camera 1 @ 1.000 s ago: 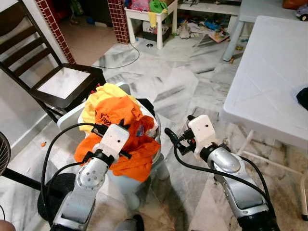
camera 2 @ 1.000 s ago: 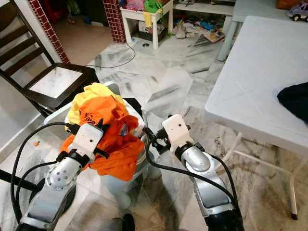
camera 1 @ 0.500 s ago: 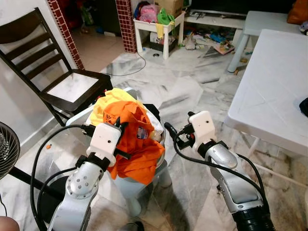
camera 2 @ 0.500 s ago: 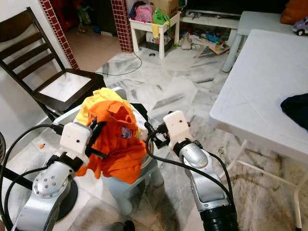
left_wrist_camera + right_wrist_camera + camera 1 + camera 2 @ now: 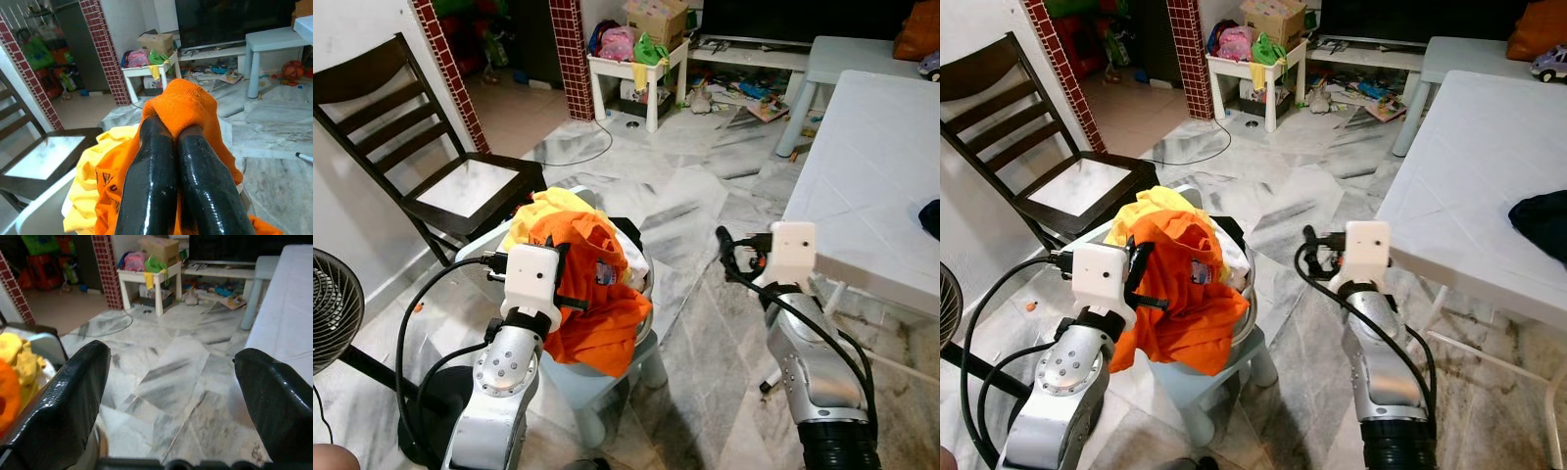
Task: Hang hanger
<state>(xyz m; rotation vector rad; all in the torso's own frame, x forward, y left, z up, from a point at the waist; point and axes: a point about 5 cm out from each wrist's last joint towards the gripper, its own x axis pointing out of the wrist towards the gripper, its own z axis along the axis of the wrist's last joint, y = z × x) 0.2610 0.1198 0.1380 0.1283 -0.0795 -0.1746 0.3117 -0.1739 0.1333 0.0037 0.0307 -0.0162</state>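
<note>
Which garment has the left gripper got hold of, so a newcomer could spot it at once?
Start at the dark wooden chair by the wall; just in front of it stands a pale blue plastic stool heaped with clothes. The bright orange knit garment on top is pinched in the left gripper, jaws shut. Unlike the yellow cloth behind it, it is orange and drapes over the stool's front.

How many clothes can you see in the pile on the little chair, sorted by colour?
Orange clothes: 1, pinched by the left gripper
Yellow clothes: 1
White clothes: 1, just an edge peeking out
Black clothes: 1, beside the white
Total: 4 that can be told apart; more may be hidden underneath.
</note>
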